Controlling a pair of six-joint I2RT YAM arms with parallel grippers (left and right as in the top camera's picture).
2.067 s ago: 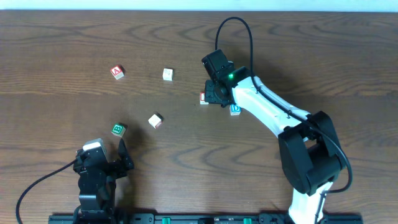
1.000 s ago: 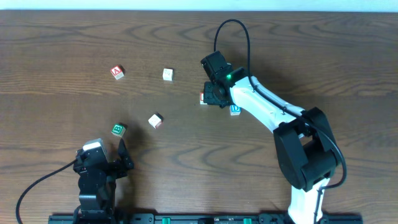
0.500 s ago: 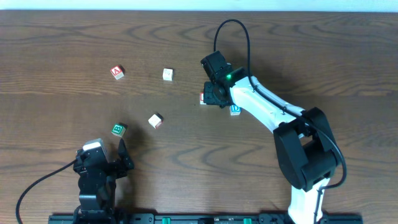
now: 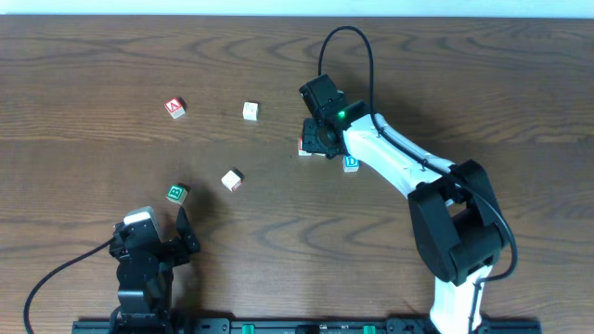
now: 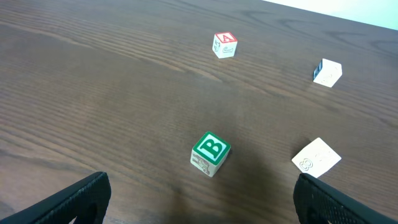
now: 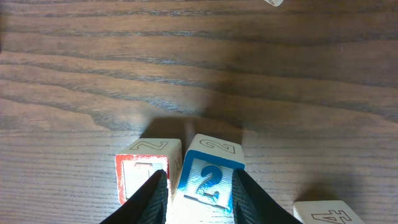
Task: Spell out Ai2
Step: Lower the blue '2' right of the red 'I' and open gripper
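My right gripper [image 6: 200, 202] is open just over the blue "2" cube [image 6: 208, 177]. The cube sits slightly tilted, right against the red "I" cube [image 6: 140, 174] on its left. In the overhead view the right gripper [image 4: 320, 141] hides the "2"; only the red "I" cube [image 4: 303, 146] shows at its left. The red "A" cube [image 4: 174, 108] lies far left, also in the left wrist view [image 5: 224, 45]. My left gripper [image 5: 205, 211] is open and empty near the front edge.
The blue "D" cube [image 4: 351, 163] lies just right of the right gripper; I take the cube at the edge of the right wrist view [image 6: 326, 213] for it. A green "B" cube [image 4: 176, 194] and two pale cubes [image 4: 232, 179] [image 4: 251, 111] lie left of centre.
The right arm shifted slightly left about two seconds ago. Since then the right gripper has moved slightly up. The left arm is still.
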